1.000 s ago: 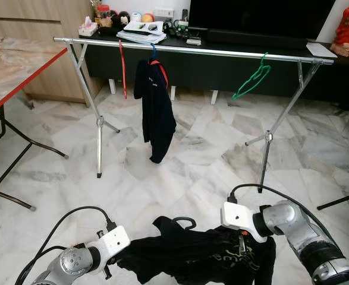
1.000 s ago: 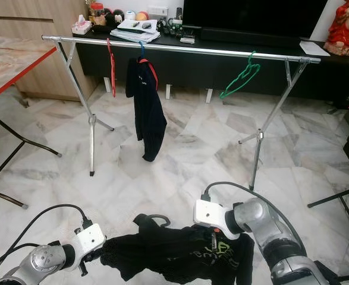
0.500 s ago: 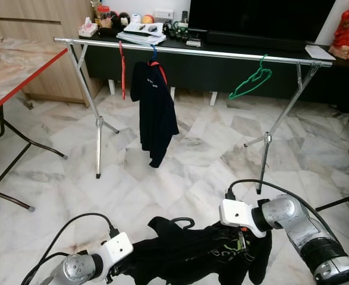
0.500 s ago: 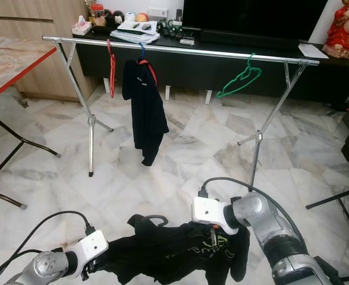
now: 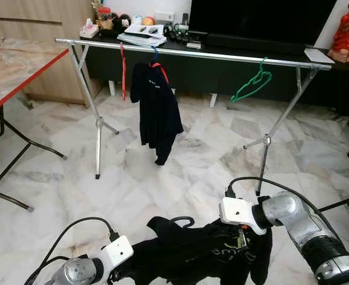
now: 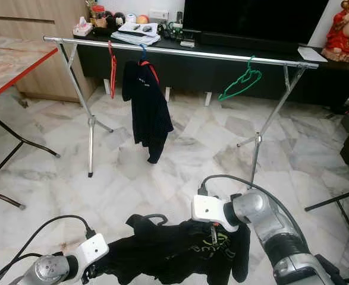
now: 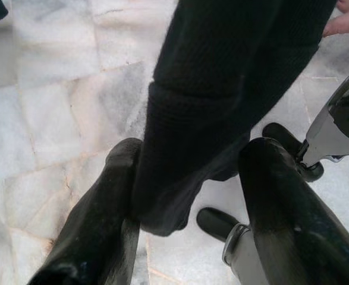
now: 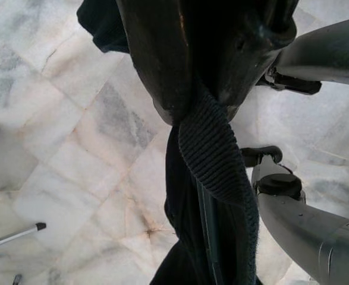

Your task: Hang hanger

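Observation:
Low in front of me, a black shirt (image 5: pixel 198 252) on a hanger is stretched between both grippers, and the hanger's dark hook (image 5: pixel 183 221) sticks up from its collar. My left gripper (image 5: pixel 118 270) is open around one end of the shirt; in the left wrist view the black cloth (image 7: pixel 210 101) fills the space between its fingers. My right gripper (image 5: pixel 242 234) is shut on the ribbed edge (image 8: pixel 213 160) of the shirt. Across the room stands the silver clothes rail (image 5: pixel 192 53), an arm's reach or more beyond the grippers.
On the rail hang a red hanger (image 5: pixel 122 68), a black garment (image 5: pixel 157 110) and a green hanger (image 5: pixel 252 81). A red-edged table (image 5: pixel 19 65) stands at the left, and a dark TV cabinet (image 5: pixel 222 65) behind the rail. A black stand leg (image 5: pixel 340 203) crosses the floor at right.
My left arm has sunk lower and nearer to me, and the shirt's right end droops more. The black garment on the rail has swung a little.

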`<state>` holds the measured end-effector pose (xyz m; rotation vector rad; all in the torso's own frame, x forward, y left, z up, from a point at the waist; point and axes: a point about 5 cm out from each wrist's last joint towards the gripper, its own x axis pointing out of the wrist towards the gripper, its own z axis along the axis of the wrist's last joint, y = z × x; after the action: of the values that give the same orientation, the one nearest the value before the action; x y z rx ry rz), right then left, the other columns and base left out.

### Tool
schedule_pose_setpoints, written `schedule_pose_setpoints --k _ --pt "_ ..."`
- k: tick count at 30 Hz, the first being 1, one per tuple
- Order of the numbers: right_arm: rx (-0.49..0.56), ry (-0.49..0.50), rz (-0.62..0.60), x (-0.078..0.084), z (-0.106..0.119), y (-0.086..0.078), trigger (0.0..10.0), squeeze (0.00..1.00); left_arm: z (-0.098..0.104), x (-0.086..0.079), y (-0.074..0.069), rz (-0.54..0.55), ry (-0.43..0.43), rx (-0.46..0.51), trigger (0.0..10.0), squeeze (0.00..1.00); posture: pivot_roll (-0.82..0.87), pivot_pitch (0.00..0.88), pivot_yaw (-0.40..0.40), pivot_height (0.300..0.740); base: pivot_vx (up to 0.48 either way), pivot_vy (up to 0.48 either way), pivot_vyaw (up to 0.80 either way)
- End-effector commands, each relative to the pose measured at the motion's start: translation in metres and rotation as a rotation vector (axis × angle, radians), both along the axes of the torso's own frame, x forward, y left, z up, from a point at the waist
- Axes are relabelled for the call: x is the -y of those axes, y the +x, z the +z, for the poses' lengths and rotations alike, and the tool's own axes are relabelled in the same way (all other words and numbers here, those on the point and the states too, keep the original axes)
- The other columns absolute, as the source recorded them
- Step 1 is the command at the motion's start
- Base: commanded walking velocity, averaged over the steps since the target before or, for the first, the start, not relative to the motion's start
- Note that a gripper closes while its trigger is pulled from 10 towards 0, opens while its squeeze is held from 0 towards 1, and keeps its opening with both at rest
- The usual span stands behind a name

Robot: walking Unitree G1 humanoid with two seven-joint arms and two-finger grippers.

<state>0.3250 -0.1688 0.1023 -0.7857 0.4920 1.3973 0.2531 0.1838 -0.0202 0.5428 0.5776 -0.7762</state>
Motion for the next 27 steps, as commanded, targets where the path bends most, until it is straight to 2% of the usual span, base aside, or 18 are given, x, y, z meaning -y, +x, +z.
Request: schedule_pose_setpoints --k 1,27 --pt "0.056 0.032 0.01 -0.0011 0.0169 0.0064 10.0 0.0 -0.0069 -0.0015 -0.0067 0.037 -0.006 -0.035 0.0 0.0 0.01 0.059 -0.076 0.74 0.0 0.0 0.0" --pt "0.075 0.03 -0.036 0.0037 0.0182 0.0089 10.0 0.0 -0.0032 -0.0094 -0.0027 0.088 -0.008 -0.011 0.0 0.0 0.02 0.068 -0.077 0.74 0.0 0.0 0.0"
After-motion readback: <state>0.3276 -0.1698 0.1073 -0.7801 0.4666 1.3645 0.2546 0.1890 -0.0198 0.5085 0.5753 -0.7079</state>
